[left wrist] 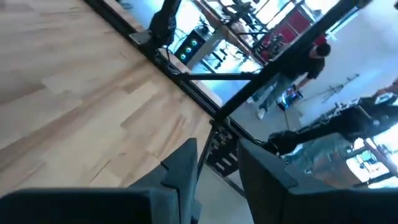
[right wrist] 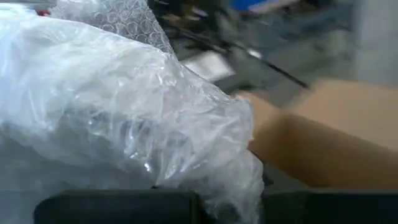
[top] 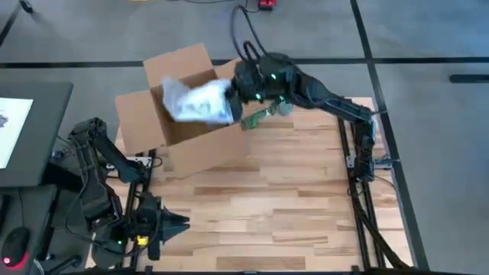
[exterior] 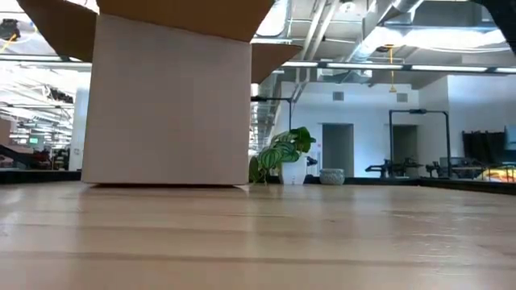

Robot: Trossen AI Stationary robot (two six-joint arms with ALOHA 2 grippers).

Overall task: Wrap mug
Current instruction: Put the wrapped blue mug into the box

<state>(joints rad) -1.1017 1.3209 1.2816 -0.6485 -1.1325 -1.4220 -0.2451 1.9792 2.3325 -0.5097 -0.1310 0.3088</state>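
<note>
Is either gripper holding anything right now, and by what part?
The right gripper holds the bubble-wrapped bundle by its end, over the open box. The left gripper holds nothing.

Light's even and soft from overhead; my table (top: pixel 306 206) shows hardly any shadows in the high view. Low view: bright ceiling fixtures (exterior: pixel 419 36) blow out w/ glare, and the near tabletop goes soft, out of focus. My left wrist view is tilted, w/ blur on the room beyond and my fingers (left wrist: pixel 180 180) dark. Right wrist view: bubble wrap (right wrist: pixel 118 106) glints w/ white highlights, sharp up close; cardboard box (right wrist: pixel 329 143) behind is blurred.
</note>
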